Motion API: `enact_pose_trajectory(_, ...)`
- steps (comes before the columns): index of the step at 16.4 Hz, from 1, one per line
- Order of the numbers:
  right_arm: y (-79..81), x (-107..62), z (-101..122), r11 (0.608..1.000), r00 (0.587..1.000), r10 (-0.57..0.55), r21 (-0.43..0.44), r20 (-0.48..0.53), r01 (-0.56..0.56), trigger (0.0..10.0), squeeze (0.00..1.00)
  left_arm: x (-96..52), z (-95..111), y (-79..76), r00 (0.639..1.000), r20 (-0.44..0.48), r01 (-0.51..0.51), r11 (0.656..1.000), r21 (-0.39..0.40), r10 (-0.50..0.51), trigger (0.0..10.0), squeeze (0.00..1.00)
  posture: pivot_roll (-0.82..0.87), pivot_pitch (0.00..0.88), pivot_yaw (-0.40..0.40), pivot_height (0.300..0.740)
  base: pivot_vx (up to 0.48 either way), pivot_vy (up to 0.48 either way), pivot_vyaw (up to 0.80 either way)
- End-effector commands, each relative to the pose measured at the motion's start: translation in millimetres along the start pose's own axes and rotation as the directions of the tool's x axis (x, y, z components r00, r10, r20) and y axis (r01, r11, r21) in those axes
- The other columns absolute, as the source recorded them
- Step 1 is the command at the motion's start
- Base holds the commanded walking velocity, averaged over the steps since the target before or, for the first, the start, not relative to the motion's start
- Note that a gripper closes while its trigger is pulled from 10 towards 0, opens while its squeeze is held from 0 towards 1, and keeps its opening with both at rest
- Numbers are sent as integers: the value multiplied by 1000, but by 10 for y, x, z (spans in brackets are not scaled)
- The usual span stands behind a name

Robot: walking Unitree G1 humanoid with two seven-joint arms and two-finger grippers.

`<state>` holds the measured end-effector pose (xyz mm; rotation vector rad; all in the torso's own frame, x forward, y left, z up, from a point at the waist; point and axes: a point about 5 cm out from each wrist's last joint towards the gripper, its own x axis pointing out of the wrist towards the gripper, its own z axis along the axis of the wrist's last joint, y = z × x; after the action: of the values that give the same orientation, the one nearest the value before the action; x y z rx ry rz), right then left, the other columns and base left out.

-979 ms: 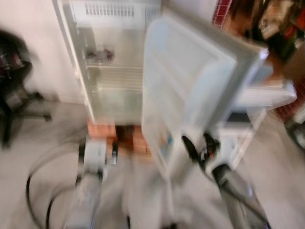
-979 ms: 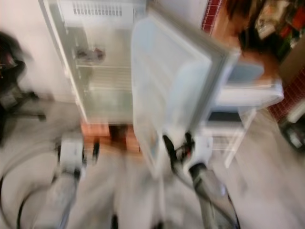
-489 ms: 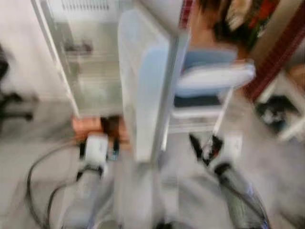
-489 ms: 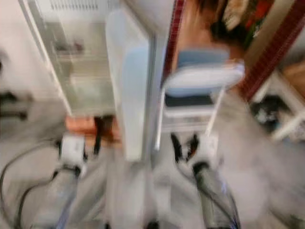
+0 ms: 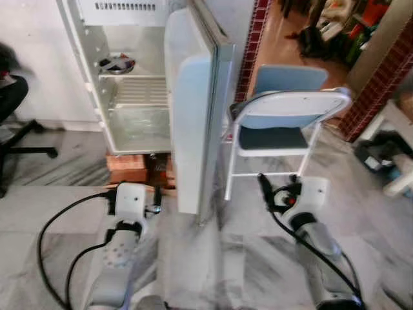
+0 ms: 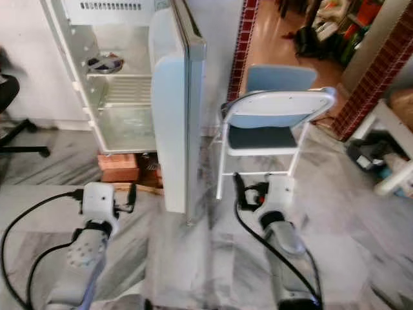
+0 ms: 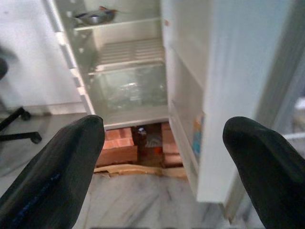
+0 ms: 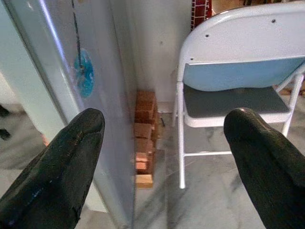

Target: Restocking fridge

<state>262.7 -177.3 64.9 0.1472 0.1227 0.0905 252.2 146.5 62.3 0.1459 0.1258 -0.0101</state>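
Swung since a second ago, the head camera now sees the fridge door edge-on. Grey marble floor spreads below. One white fridge stands open on bricks, one folding chair beside, perhaps one bowl shelved. Left gripper and right gripper hover low, fingers spread, empty.

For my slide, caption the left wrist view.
Open left gripper faces the open fridge propped on bricks, a metal bowl on its upper shelf.
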Motion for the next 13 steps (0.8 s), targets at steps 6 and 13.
enact_pose_trajectory(6, -168, 138, 214, 982, 984, -147, -104, 102, 158, 10000, 0, -15, -10, 7, 1000, 11, 10, 999, 49, -11, 10000, 0, 92, 64, -60, 740, 0, 400, 603)
enact_pose_trajectory(13, -314, 91, 174, 947, 957, -267, -156, 113, 282, 10000, 0, -17, -10, -6, 1000, 13, 28, 998, 55, -28, 10000, 0, 92, 67, -52, 740, 0, 0, 0)
